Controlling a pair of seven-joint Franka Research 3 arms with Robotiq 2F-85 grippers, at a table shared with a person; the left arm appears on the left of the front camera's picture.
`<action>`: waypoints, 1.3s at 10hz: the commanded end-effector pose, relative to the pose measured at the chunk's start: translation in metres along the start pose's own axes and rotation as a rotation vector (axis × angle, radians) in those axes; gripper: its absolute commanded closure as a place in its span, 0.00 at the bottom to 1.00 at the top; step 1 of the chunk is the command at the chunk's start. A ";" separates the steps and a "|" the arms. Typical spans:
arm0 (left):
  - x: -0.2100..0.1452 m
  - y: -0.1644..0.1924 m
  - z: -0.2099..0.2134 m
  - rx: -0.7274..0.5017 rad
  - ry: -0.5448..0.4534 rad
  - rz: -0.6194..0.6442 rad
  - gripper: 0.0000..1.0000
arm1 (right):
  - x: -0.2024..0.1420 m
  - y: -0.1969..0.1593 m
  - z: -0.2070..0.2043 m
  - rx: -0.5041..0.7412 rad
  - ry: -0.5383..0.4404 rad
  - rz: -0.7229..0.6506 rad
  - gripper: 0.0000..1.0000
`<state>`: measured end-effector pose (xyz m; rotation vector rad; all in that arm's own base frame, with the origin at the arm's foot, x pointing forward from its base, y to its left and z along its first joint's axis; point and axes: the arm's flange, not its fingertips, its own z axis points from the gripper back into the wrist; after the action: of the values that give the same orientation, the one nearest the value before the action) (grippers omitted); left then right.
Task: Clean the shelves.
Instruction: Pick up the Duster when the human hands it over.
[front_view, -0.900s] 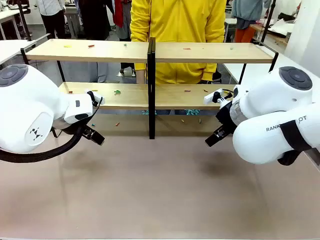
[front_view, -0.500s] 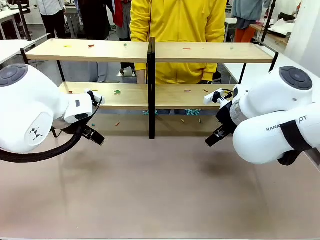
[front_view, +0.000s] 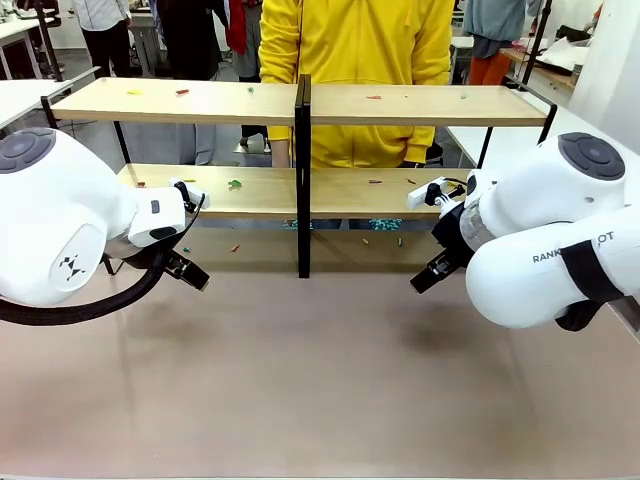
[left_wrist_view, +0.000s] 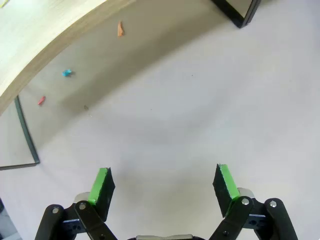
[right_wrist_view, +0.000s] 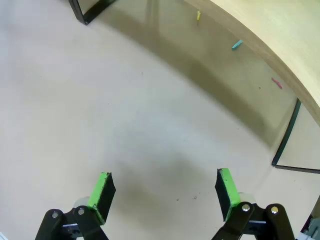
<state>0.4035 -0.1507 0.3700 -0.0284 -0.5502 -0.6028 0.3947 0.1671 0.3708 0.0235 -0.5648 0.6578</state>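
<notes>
Front view: a pale tabletop (front_view: 320, 390) carries the shelves (front_view: 420, 105), a wide two-tier rack of light-wood boards on a thin black frame set across the tabletop's far side, with a person (front_view: 355, 50) in a yellow top standing just behind it. The white left arm (front_view: 60, 230) and right arm (front_view: 550, 250) sit either side of the rack's black centre post (front_view: 303, 170), each bent low in front of the lower board. The left gripper (front_view: 190, 272) and right gripper (front_view: 425, 278) hang well above the tabletop, near the rack but apart from it. Both wrist views show the jaws spread wide, with nothing between the green pads (left_wrist_view: 101, 184). Small coloured scraps dot both boards, among them a red scrap (front_view: 182, 92) on the top tier and a green scrap (front_view: 234, 184) on the lower. More lie on the tabletop under the rack, including an orange scrap (left_wrist_view: 120, 28) ahead of the left gripper and a teal scrap (right_wrist_view: 237, 44) ahead of the right. With litter on every level and both grippers empty, the cleaning looks barely begun, and both arms are holding still. The next move would call for lining the fingers up over one scrap and closing in a fine pinch flat against the surface, while keeping clear of the boards' edges.
</notes>
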 end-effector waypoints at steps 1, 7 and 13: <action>0.000 0.000 0.000 0.000 0.000 0.000 0.00 | 0.000 0.000 0.000 0.000 0.000 -0.001 0.00; -0.052 0.028 0.129 -0.308 -0.151 -0.240 0.00 | -0.027 -0.047 0.114 0.105 -0.037 -0.014 0.00; -0.096 0.056 0.273 -0.073 -0.783 -0.176 0.00 | -0.053 -0.074 0.280 -0.103 -0.458 -0.022 0.00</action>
<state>0.2611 0.0316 0.6498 -0.2698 -1.2399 -0.7360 0.2691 0.0175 0.6318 0.0859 -1.0214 0.5753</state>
